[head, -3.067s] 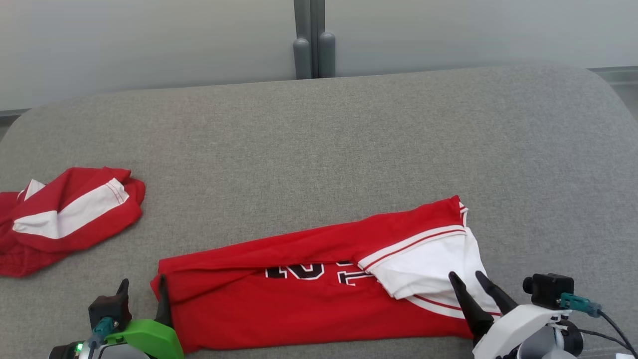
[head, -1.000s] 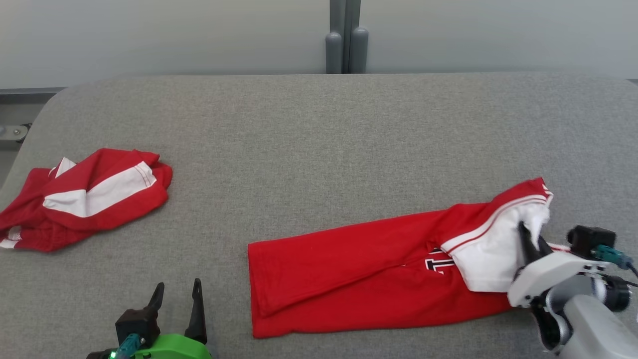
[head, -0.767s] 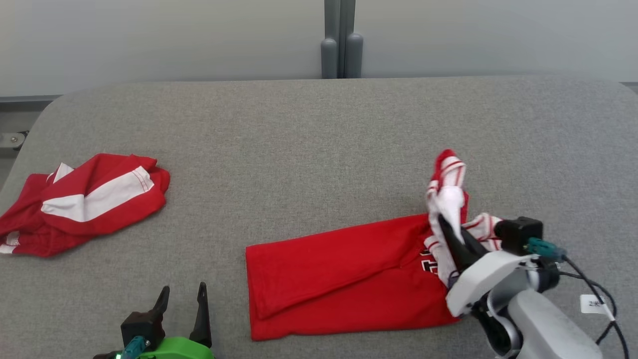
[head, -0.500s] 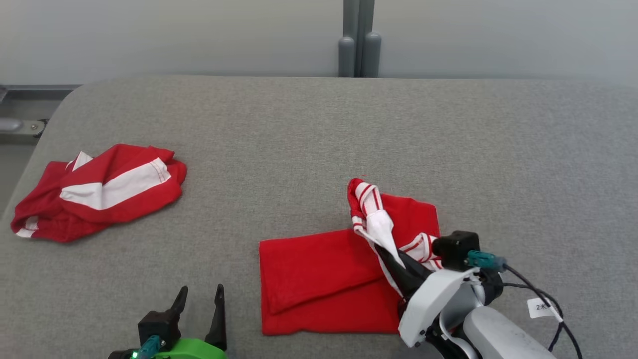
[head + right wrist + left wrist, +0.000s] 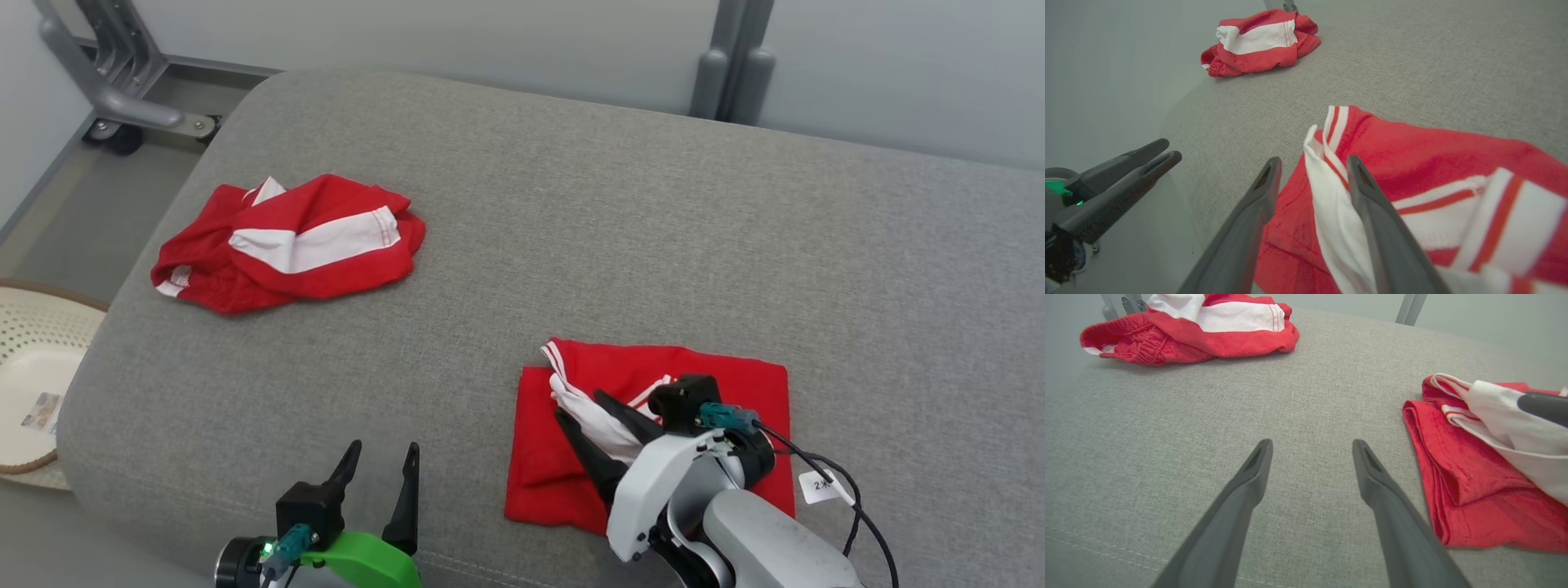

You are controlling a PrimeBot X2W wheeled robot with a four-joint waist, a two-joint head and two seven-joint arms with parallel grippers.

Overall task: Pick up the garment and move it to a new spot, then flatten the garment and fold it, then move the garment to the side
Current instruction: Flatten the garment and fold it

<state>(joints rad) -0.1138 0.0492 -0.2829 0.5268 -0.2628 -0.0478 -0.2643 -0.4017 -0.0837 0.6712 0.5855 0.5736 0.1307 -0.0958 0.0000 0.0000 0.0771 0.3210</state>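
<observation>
Precariously, at lower centre, the right gripper (image 5: 579,403) straddles, jaws parted, the white flap (image 5: 608,429) of a folded red-and-white fabric jersey (image 5: 735,384), risking a fold-undoing snag on withdrawal; left gripper (image 5: 384,447) gapes empty.

Soft knit cloth garment (image 5: 735,392) on a coarse, matt woven cushion (image 5: 571,204).

Red garment (image 5: 759,384) with red-striped white trim; red-and-white bundle (image 5: 310,245); grey woven couch (image 5: 612,229); cream perforated basket (image 5: 33,359)
</observation>
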